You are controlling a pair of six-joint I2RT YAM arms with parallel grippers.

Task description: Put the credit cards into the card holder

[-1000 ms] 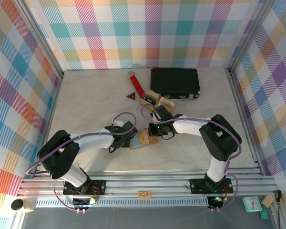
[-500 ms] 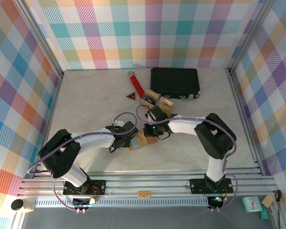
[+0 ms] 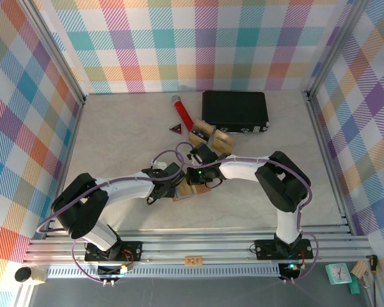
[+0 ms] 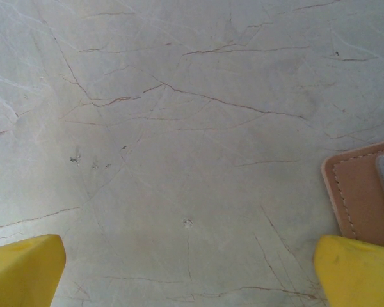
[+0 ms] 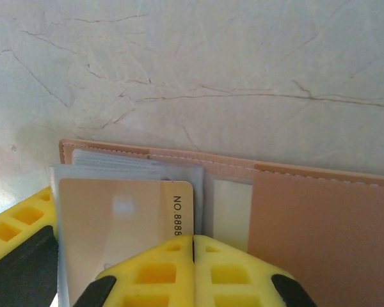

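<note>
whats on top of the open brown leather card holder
A gold-tan credit card lies over the brown leather card holder's greyish pockets; the right gripper's yellow fingers hide its near edge.

one card [image 5: 118, 217], one card holder [image 5: 320, 224]

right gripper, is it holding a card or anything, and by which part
The right gripper is shut, its tips pinching the near edge of a credit card lying flat on the card holder.

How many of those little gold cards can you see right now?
1: it rests on the open card holder at the right fingers. More may be tucked inside.
</note>
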